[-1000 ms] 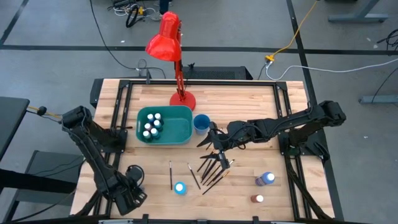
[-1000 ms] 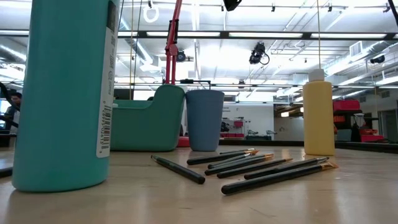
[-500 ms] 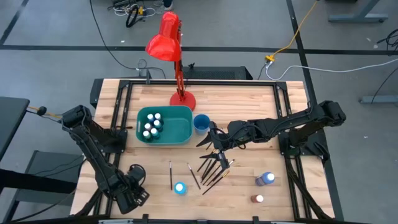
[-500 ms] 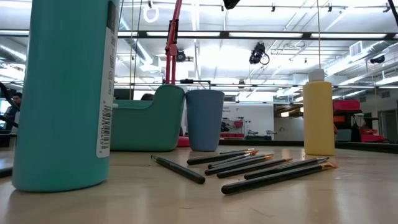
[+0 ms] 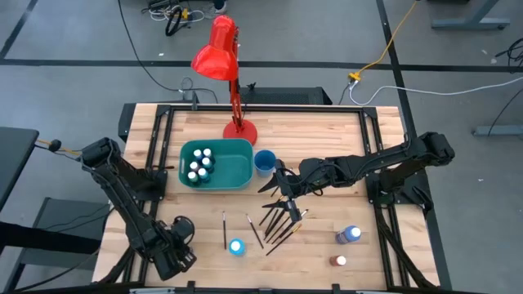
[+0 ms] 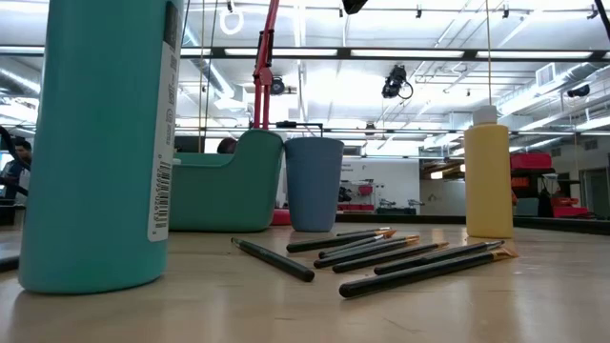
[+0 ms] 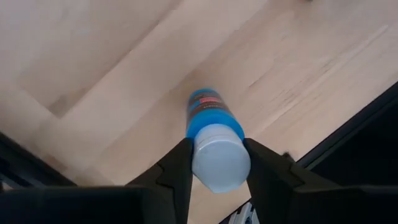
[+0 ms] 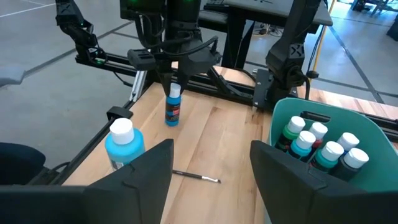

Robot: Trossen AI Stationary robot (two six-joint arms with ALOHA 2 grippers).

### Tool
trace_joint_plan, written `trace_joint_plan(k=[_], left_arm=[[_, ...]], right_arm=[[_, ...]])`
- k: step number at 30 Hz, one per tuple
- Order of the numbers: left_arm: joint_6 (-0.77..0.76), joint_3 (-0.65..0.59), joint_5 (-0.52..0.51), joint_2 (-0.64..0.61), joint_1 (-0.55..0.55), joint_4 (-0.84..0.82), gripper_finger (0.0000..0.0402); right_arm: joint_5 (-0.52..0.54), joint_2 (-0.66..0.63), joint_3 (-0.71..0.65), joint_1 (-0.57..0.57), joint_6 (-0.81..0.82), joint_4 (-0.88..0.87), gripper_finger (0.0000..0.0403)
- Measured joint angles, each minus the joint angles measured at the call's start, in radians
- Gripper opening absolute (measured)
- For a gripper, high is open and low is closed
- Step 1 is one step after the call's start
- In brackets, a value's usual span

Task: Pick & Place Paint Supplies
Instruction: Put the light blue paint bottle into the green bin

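From overhead I see my left tool (image 5: 174,245) low at the near left corner of the surface (image 5: 327,139), but the arm hides what is under it. The left wrist view fills that in: a blue bottle (image 7: 214,134) stands upright on the wood, its white cap (image 7: 221,165) between my two fingers (image 7: 177,171), which sit right against the cap's sides. The right wrist view shows the same thing from across the surface, the left tool coming straight down over the blue bottle's cap. So I read the left tool as clenched on the blue bottle.

My right tool (image 5: 282,186) hangs beside the blue cup (image 5: 264,161), above the brushes (image 5: 282,219); its fingers (image 8: 140,171) stand wide apart with nothing between them.

The teal bin (image 5: 237,175) holds several white-capped bottles (image 5: 198,163); the right wrist view shows their colours better, greens, teals and a red one. A light-blue bottle (image 5: 236,246) stands near the front edge, a brush (image 5: 224,229) on each side of it. Two more bottles stand at the near right, one blue (image 5: 350,235), one brown (image 5: 338,261).

Only the low view shows the yellow bottle (image 6: 488,176), upright beyond the brushes, and a big teal bottle (image 6: 100,143) close to the lens. The red lamp (image 5: 221,61) stands at the back.
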Motion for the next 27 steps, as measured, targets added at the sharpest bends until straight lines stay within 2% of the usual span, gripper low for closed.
trace_joint_plan(k=[3, 6, 13, 19, 23, 27], left_arm=[[0.093, 0.0, -0.009, -0.034, 0.061, -0.011, 0.013], [0.248, 0.0, -0.025, -0.081, 0.147, -0.03, 0.013], [0.628, 0.001, -0.028, -0.189, 0.436, -0.162, 0.013], [1.007, 0.047, -0.041, -0.213, 0.654, -0.169, 0.013], [1.107, 0.115, -0.093, -0.214, 0.743, -0.281, 0.013], [1.125, 0.104, -0.052, -0.214, 0.813, -0.341, 0.013]], right_arm=[[0.0, 0.0, 0.0, 0.0, 0.0, 0.0, 0.0224], [0.0, 0.0, 0.0, 0.0, 0.0, 0.0, 0.0224], [0.0, 0.0, 0.0, 0.0, 0.0, -0.001, 0.0224], [0.0, 0.0, 0.0, 0.0, 0.0, -0.001, 0.0224], [0.0, 0.0, 0.0, 0.0, 0.0, -0.001, 0.0224], [0.0, 0.0, 0.0, 0.0, 0.0, -0.003, 0.0224]])
